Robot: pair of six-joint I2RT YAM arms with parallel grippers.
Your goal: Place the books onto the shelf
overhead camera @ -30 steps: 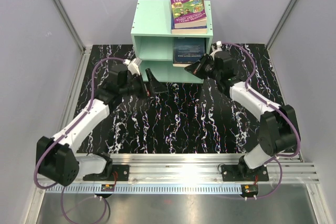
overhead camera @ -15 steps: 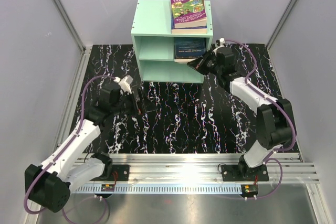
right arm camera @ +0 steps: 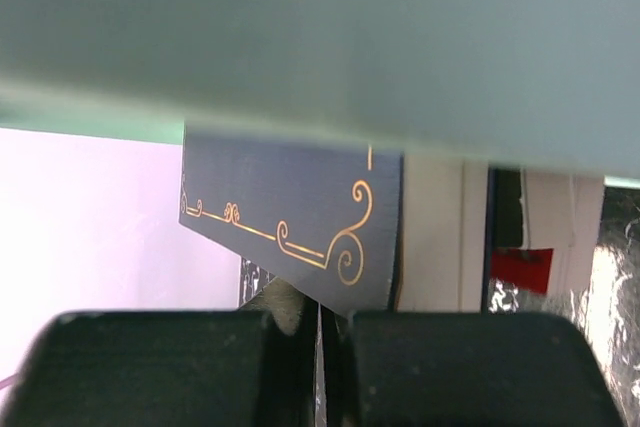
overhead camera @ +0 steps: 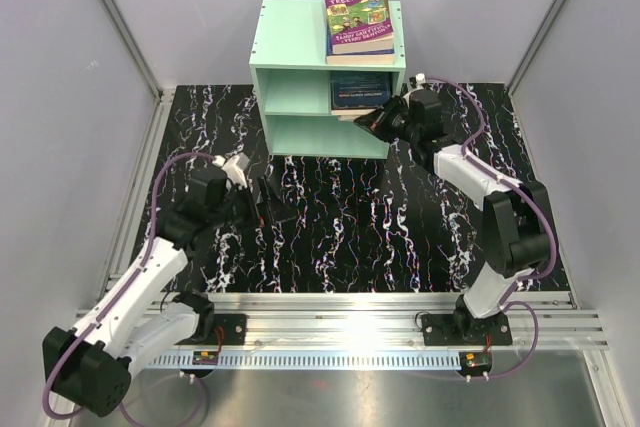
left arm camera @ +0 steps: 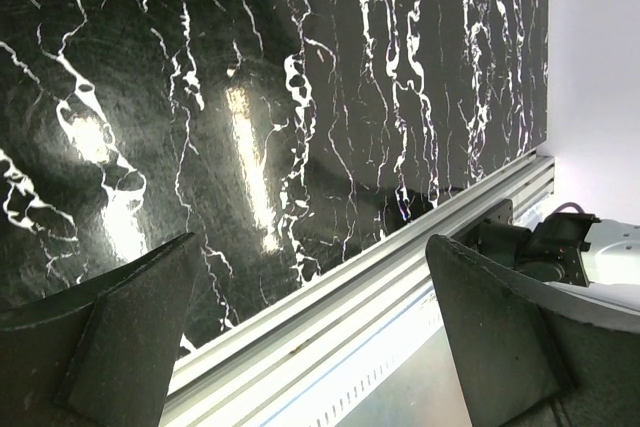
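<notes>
Right now my left gripper (overhead camera: 272, 199) hangs over the black marbled table (overhead camera: 420, 227) with its jaws spread wide and nothing between them. Its wrist view shows veined tabletop and the aluminium rail (left arm camera: 350, 297) past the two fingers (left arm camera: 130, 337).

My right gripper (overhead camera: 376, 123) is at the front of the mint-green shelf (overhead camera: 290, 42), at the right end of the upper compartment. Its fingers (right arm camera: 160, 367) are pressed together with just a sliver of a gap. A dark blue book (overhead camera: 360, 90) lies in that upper compartment, its near edge poking out toward the fingertips. From the right wrist I see its slate cover with gold scrollwork directly ahead; I can't tell whether the tips touch it. A purple Treehouse book (overhead camera: 357, 15) lies flat on the shelf's top, toward the right.
</notes>
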